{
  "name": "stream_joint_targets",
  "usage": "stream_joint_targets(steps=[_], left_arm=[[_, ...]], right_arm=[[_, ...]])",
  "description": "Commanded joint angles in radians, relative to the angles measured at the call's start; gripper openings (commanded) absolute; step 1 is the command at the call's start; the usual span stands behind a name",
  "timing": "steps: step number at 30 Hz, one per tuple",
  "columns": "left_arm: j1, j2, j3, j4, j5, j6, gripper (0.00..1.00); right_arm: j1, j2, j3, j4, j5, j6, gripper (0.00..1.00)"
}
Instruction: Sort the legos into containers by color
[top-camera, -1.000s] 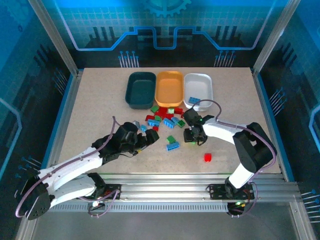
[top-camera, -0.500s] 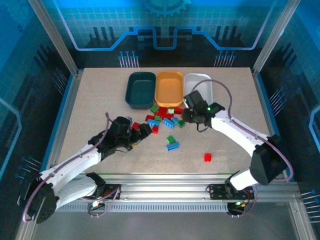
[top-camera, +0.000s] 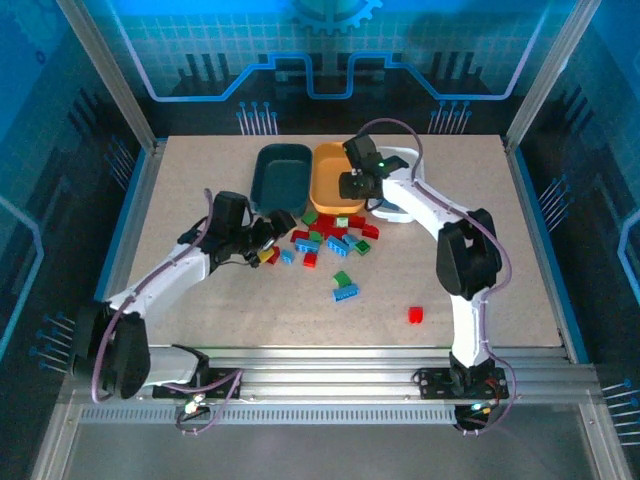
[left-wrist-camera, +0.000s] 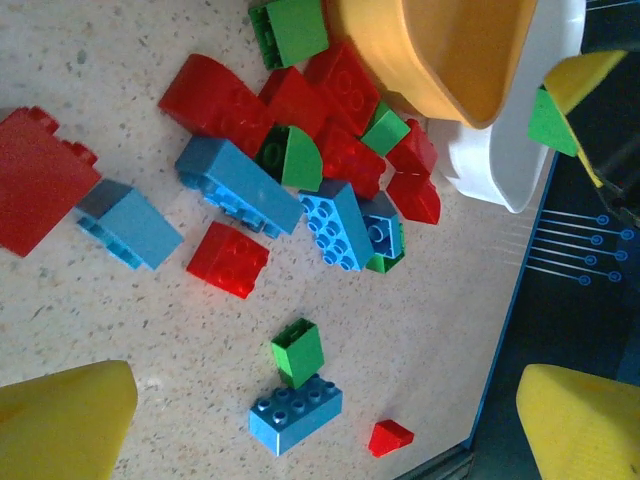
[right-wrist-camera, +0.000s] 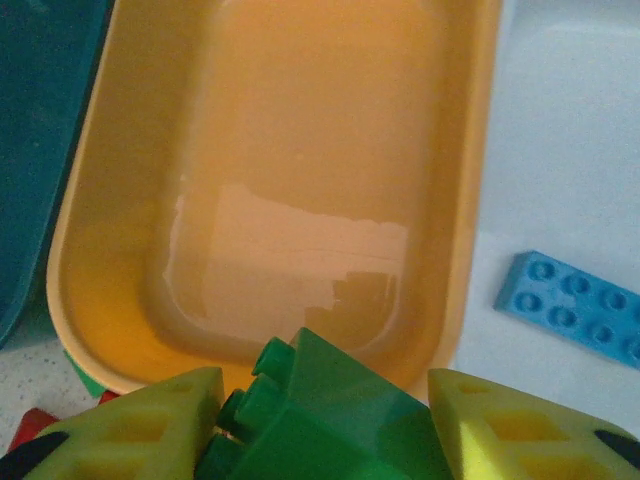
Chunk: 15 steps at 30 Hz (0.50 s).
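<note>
Green lego (right-wrist-camera: 325, 395) pinched in my right end effector (right-wrist-camera: 325, 432), fingers part-closed, over near rim of orange tray (right-wrist-camera: 300, 150) | step: delivering green, judged | next: centre over tray, release | left end effector (top-camera: 274, 236) wide open, empty, beside lego pile (top-camera: 335, 240) on tabletop

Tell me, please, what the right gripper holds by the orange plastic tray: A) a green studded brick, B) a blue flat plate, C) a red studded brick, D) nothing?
A: the right wrist view shows a green studded plastic brick clamped in the right gripper by the orange plastic tray.
</note>
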Motion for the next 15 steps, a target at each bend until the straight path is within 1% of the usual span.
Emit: stream_joint_targets(steps=[1, 6, 7, 9, 10, 11, 15], left_arm=[[0.031, 0.049, 0.050, -0.023, 0.069, 0.052, 0.99], [0.051, 0.086, 0.099, -0.019, 0.077, 0.087, 0.99], [0.054, 0.093, 0.107, -0.018, 0.082, 0.091, 0.99], [0.062, 0.114, 0.123, -0.015, 0.096, 0.100, 0.99], [0.063, 0.122, 0.127, -0.008, 0.106, 0.101, 0.99], [0.065, 0.129, 0.133, 0.002, 0.119, 0.100, 0.99], [0.065, 0.134, 0.133, 0.041, 0.134, 0.092, 0.99]], right_arm=[[-0.008, 0.053, 0.068, -0.041, -0.047, -0.023, 0.43], [-0.006, 0.125, 0.126, -0.057, -0.072, -0.027, 0.44], [-0.006, 0.138, 0.141, -0.062, -0.083, -0.031, 0.46], [-0.003, 0.161, 0.194, -0.100, -0.083, -0.041, 0.63], [0.000, 0.161, 0.205, -0.108, -0.075, -0.047, 0.68], [0.001, 0.153, 0.213, -0.110, -0.067, -0.052, 0.71], [0.003, 0.094, 0.214, -0.116, -0.055, -0.063, 0.74]])
